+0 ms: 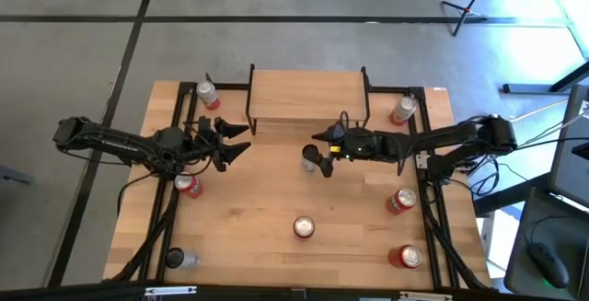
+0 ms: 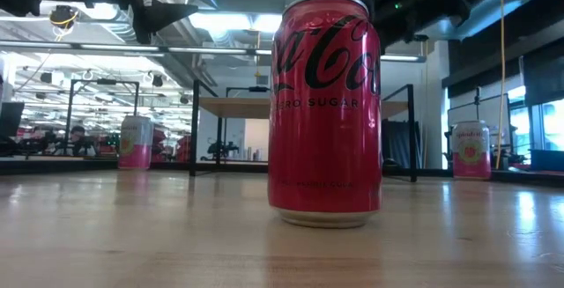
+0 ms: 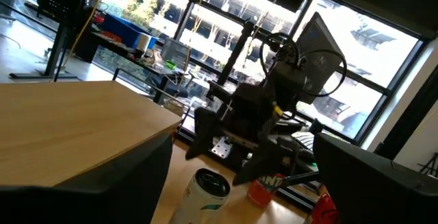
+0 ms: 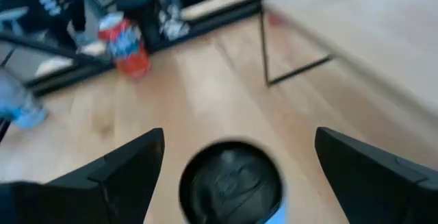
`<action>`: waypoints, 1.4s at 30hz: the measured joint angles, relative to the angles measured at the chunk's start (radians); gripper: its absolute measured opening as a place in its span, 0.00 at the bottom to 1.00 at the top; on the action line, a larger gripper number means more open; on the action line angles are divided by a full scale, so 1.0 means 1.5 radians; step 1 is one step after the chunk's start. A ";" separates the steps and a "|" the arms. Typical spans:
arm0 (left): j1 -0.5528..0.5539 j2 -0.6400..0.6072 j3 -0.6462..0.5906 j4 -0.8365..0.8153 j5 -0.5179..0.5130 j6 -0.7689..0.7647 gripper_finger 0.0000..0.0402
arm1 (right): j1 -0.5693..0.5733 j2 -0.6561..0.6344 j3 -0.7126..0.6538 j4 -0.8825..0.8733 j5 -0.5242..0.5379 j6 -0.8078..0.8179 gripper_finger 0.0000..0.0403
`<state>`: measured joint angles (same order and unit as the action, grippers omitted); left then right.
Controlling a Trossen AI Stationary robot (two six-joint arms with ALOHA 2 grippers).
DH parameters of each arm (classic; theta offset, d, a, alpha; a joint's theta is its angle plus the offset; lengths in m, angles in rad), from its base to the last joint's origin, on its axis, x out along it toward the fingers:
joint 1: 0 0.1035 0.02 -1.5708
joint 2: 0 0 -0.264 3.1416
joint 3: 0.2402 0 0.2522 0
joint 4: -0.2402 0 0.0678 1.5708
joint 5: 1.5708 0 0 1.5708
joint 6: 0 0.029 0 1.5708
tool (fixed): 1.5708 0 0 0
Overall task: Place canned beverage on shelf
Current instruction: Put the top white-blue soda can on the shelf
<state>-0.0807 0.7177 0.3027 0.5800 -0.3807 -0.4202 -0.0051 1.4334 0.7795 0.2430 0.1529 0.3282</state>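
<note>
Nearest the low camera stood a red can (image 2: 325,112), upright near the middle of the tabletop's front edge, lettered "Coca-Cola" in black script with "ZERO SUGAR" beneath.

What the coming move would turn on was the dark-topped can (image 1: 311,159) at the right gripper (image 1: 319,158). It stood upright on the tabletop (image 1: 267,209), long axis vertical, just in front of the shelf's front edge and near the middle of its width. The shelf (image 1: 308,96), at the middle of the tabletop's far edge, had a bare top. In the right wrist view the can's dark lid (image 4: 231,181) sat directly between the two spread fingers (image 4: 120,168), with a gap on either side (nothing was pinched). So the right gripper straddled the can with its fingers apart, and by my reading a closing grip and a lift up and back would be needed to reach the shelf.

The left gripper (image 1: 235,141) hung over the tabletop near the shelf's front-left corner, fingers spread and empty, farther from that can than the right.

Other cans stood toward the tabletop's corners and side edges; two pale pink ones in the low view carried lettering too small to read.
</note>
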 joint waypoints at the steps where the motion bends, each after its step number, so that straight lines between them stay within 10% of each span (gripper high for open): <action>1: 0.000 0.000 0.000 0.000 0.000 0.000 0.87 | 0.003 0.006 0.000 0.000 -0.003 0.000 0.89; 16: 0.000 0.000 0.000 -0.001 -0.003 -0.016 0.87 | 0.021 0.070 -0.001 0.006 0.061 -0.014 0.87; 27: 0.000 0.000 0.000 -0.003 -0.014 -0.033 0.87 | 0.019 0.050 -0.001 0.011 0.034 -0.014 0.55; 42: 0.000 0.000 0.001 -0.054 -0.015 -0.103 0.87 | -0.123 -0.101 0.351 -0.520 -0.242 -0.240 0.55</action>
<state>-0.0807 0.7181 0.3038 0.4992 -0.4029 -0.5747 -0.1892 1.2826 1.3059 -0.5366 -0.2099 -0.0315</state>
